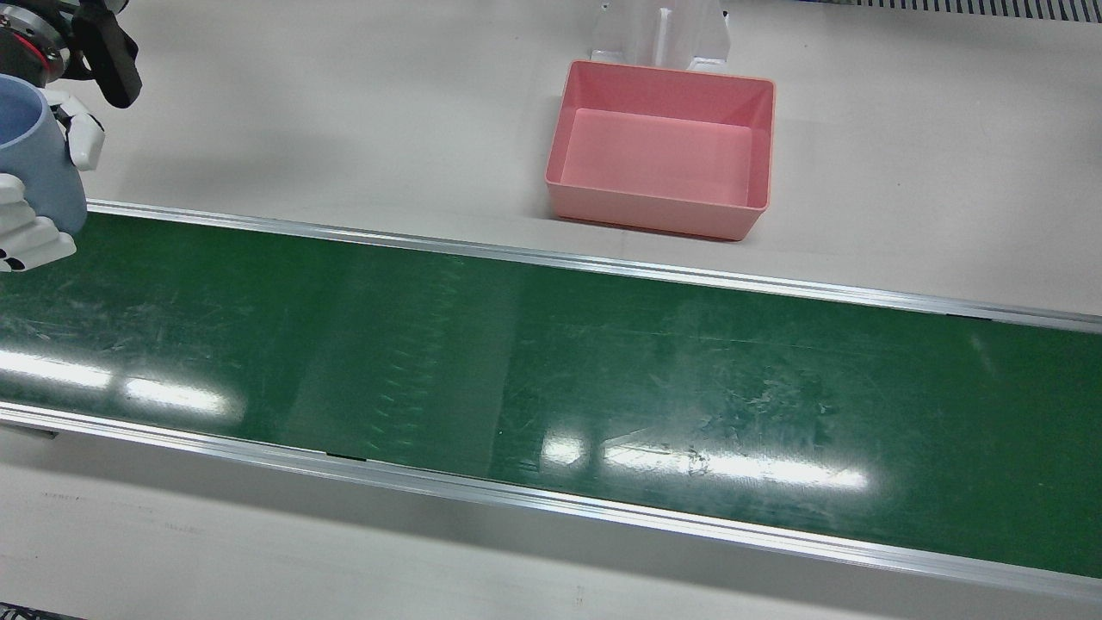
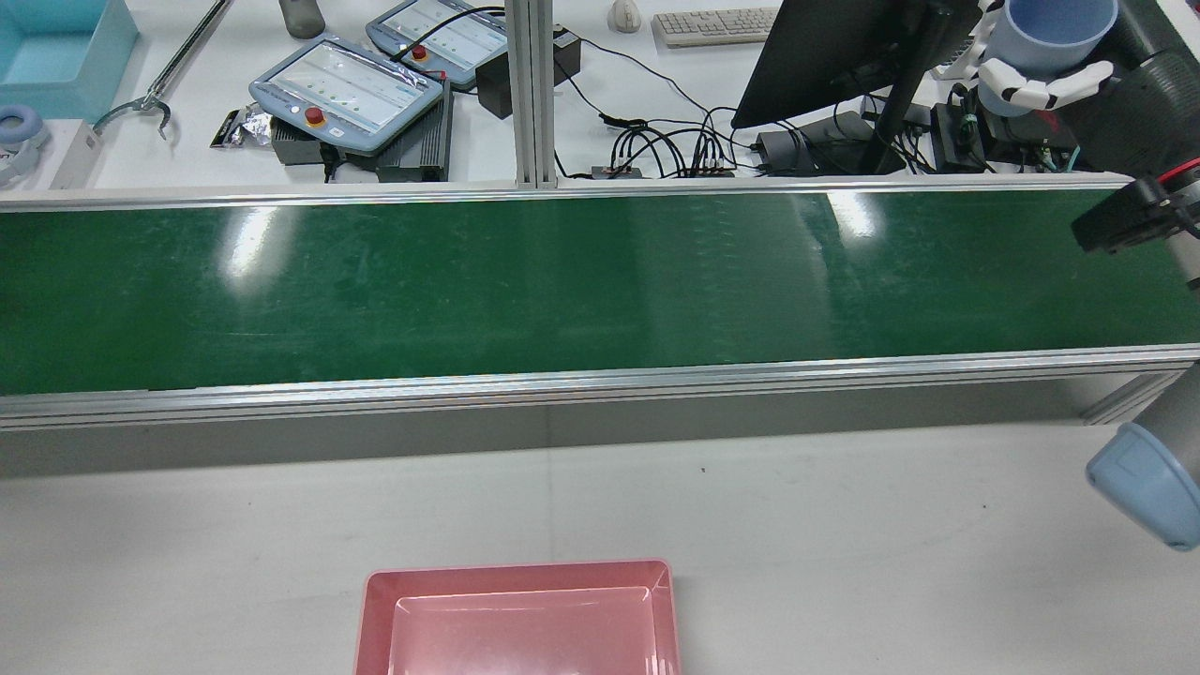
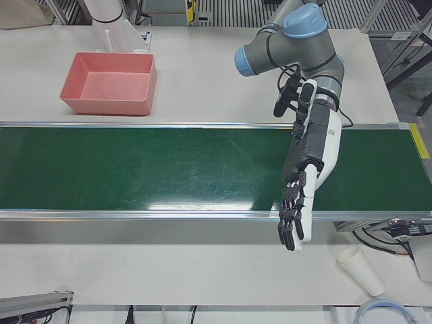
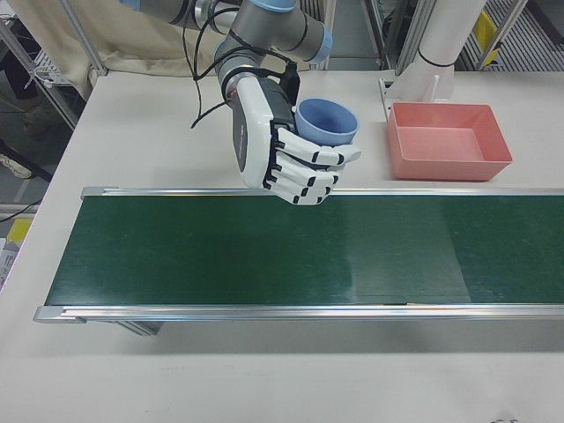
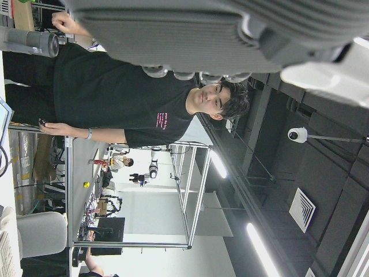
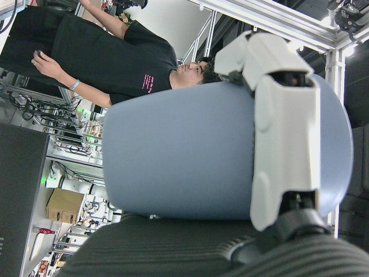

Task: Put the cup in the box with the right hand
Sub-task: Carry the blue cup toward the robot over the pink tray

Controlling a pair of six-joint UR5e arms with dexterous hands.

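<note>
Counts at this moment. Cups: one blue cup (image 4: 326, 122). Boxes: one pink box (image 1: 661, 148) on the worktop (image 1: 344, 129), at about 12 o'clock in the front view; one light-blue bin (image 2: 56, 42) at 10 o'clock in the rear view. Conveyor belts: one green belt (image 1: 551, 379). Hands: two, the right hand (image 4: 286, 159) and the left hand (image 3: 304, 182). Paper cups: one white stack (image 3: 361, 270) at 5 o'clock in the left-front view. Teach pendants: two (image 2: 347, 92), (image 2: 441, 37). Monitors: one (image 2: 844, 47). Keyboards: one (image 2: 712, 25)

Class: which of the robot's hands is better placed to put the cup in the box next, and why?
The right hand. It already holds the blue cup upright above the belt's edge, with the empty pink box beside it. The left hand hangs open over the belt, farther from the box.
</note>
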